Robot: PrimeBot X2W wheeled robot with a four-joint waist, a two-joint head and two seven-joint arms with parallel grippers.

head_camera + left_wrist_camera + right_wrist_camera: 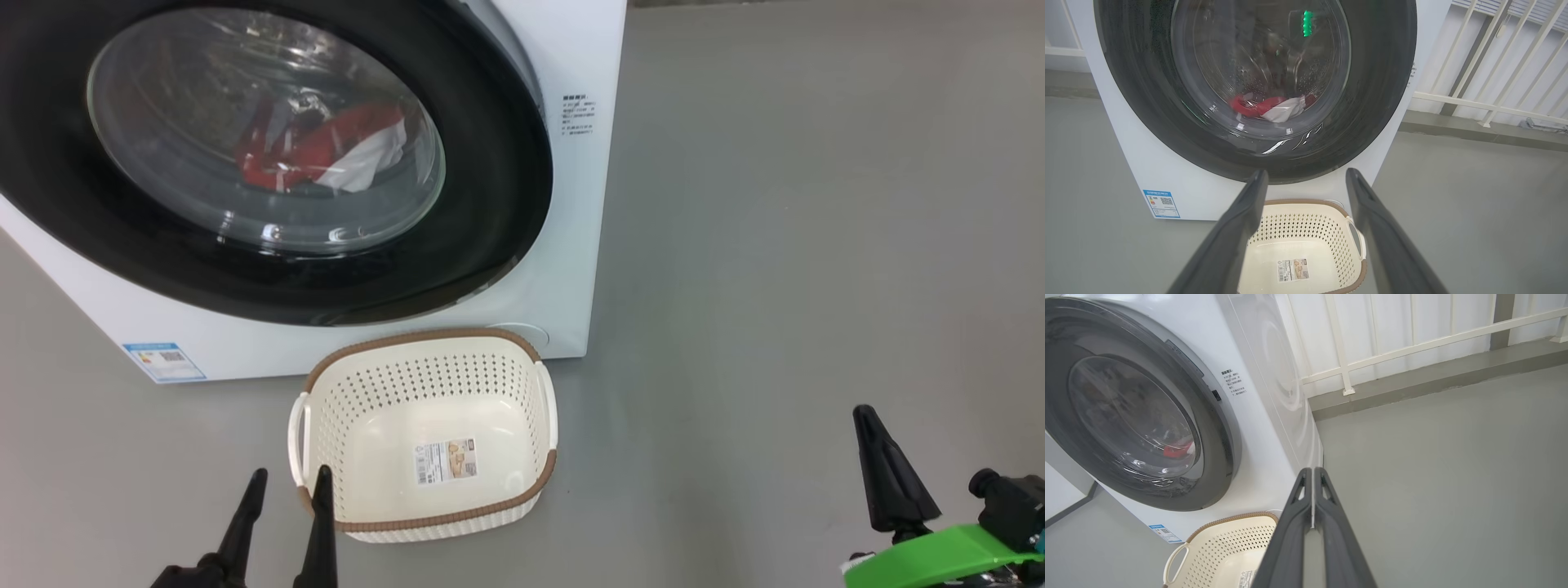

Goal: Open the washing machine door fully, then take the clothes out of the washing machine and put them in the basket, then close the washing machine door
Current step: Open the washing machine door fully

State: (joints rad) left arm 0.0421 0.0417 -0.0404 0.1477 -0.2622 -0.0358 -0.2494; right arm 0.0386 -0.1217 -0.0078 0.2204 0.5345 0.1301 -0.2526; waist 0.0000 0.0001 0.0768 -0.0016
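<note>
- Grey bare floor (775, 245) carries everything.
- Big white front-loading washing machine (584, 269): its round black-rimmed glass door (490, 204) is shut.
- Cream perforated plastic basket (424, 336) sits empty just before the machine.
- Red-and-white clothes (318, 151) lie inside the machine, behind the glass.
- Left gripper (291, 472), fingers wide, faces the machine's door squarely; right gripper (864, 418), fingers pressed together and empty, hangs beyond the machine's right corner.

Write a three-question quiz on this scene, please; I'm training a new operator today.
1. True or false: the round, black-rimmed glass washing machine door is shut.
2. The red and white fabric clothes are: A) behind that door; B) spilled outside it; C) held by a gripper.
3. Which one is shut: the left gripper or the right gripper?
Key: 1 true; 2 A; 3 right gripper.
</note>
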